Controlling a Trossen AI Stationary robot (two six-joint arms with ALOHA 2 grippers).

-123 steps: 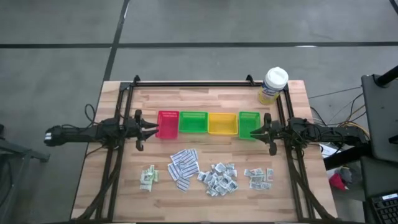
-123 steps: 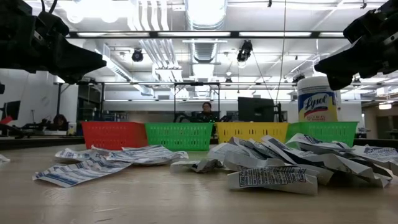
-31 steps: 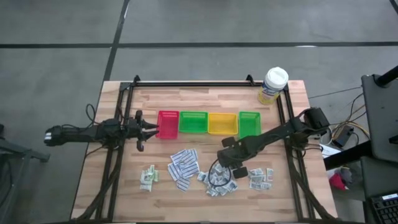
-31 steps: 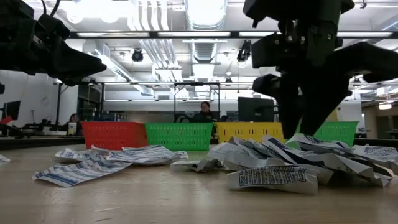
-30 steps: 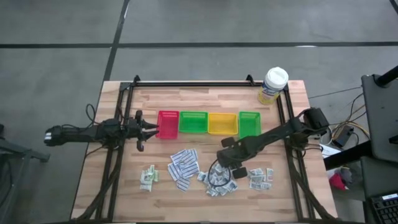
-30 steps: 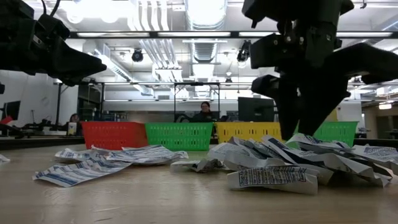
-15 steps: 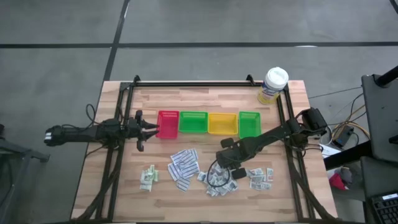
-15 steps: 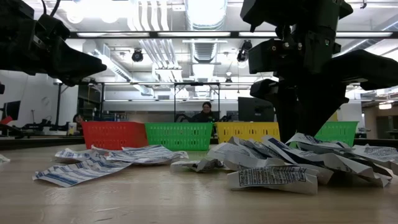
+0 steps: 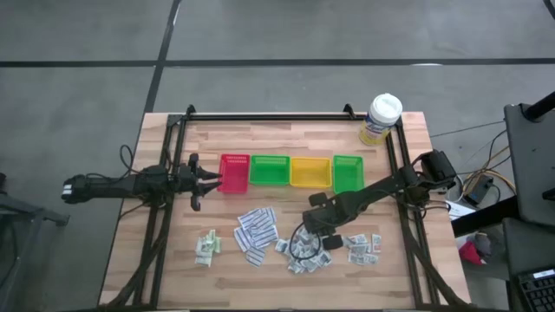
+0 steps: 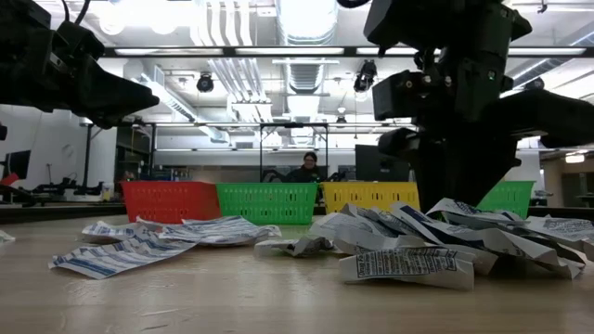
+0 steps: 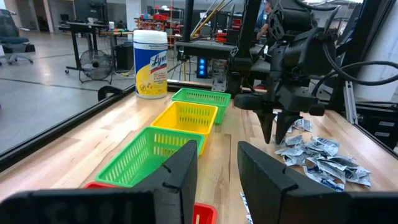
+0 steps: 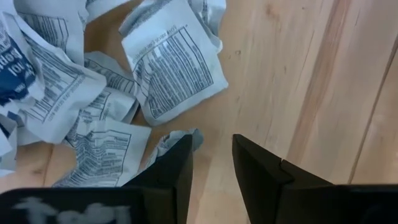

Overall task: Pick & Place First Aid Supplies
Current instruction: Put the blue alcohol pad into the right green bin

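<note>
First aid supplies [image 9: 260, 232]: four piles

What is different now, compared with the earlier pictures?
The right arm swung from beside the trays out over the grey-white packets. The right gripper has come down onto them, its fingers narrowing, nothing gripped yet. The left gripper, trays and tub stayed put.

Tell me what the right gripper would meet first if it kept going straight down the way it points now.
The right gripper points down at the wooden table, at the edge of the pile of small grey-white printed paper packets. It would likely meet a packet corner by one finger, then bare wood.
</note>
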